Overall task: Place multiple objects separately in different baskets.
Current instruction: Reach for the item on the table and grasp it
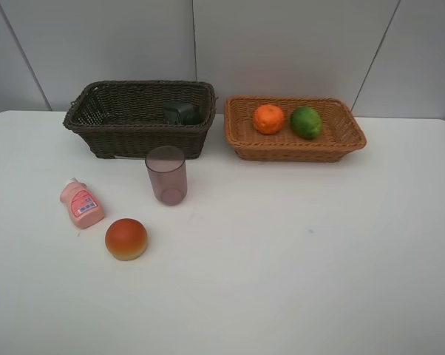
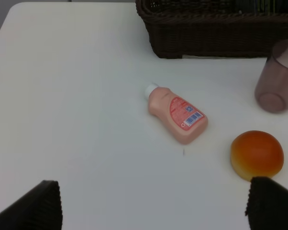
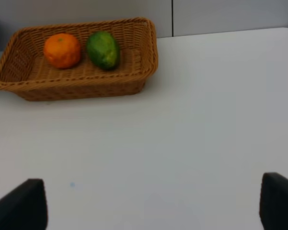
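**Both grippers empty, three items on the table, three in baskets**

White table [image 1: 296, 266] lies under everything. The left gripper [image 2: 156, 206] has its jaws spread wide with nothing between them. The right gripper [image 3: 149, 203] is the same, wide apart and empty.

The dark brown basket [image 1: 137, 137] sits far ahead of the left jaws, past all the loose items. The light tan basket [image 3: 82, 86] sits well ahead of the right jaws and off to one side, with bare table between it and them. The two baskets stand side by side, close together but apart.

- The purple cup [image 1: 166, 174] stands upright ahead of the left jaws, just in front of the dark basket's wall.
- The red-orange bun [image 2: 257, 154] is on the table just ahead of one left finger [image 2: 271, 203] and is the closest item to it.
- The pink bottle [image 2: 177, 114] lies on its side ahead of the left jaws, roughly in line with the gap, cap pointing away.
- The orange [image 3: 62, 50] and the green fruit [image 3: 103, 49] sit in the tan basket, next to each other.
- The dark grey pump bottle [image 1: 182, 113] is inside the dark basket (only partly visible over the rim).
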### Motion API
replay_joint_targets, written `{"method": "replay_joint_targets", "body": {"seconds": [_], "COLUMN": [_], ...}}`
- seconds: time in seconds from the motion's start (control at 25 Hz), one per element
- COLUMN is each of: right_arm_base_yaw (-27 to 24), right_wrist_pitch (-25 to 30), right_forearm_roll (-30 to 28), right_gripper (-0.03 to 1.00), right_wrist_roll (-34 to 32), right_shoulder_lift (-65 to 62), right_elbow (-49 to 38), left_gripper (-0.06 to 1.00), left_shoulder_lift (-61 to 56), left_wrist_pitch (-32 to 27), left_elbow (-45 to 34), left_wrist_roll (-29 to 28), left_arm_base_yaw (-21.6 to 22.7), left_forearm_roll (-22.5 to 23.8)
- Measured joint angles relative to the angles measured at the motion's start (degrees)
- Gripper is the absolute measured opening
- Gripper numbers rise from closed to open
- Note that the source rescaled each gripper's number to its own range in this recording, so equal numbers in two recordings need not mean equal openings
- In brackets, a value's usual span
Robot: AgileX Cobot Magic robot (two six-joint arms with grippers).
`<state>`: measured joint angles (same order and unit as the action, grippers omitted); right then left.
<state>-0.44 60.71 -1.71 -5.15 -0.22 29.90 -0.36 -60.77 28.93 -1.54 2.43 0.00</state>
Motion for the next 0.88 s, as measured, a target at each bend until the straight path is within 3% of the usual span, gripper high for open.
{"method": "replay_joint_targets", "body": {"seconds": [0.88], "right_arm_base_yaw": [0.0], "right_wrist_pitch": [0.0], "right_forearm_roll": [0.1], "right_gripper": [0.95], "right_wrist_roll": [0.0], "right_shoulder_lift": [0.0], "right_elbow": [0.0], "left_gripper": [1.00], "left_shoulder_lift": [0.0], "left_wrist_pitch": [0.0], "left_elbow": [0.0], "left_wrist_roll": [-0.4], "left_arm_base_yaw": [0.0], "left_forearm_roll": [0.0]}}
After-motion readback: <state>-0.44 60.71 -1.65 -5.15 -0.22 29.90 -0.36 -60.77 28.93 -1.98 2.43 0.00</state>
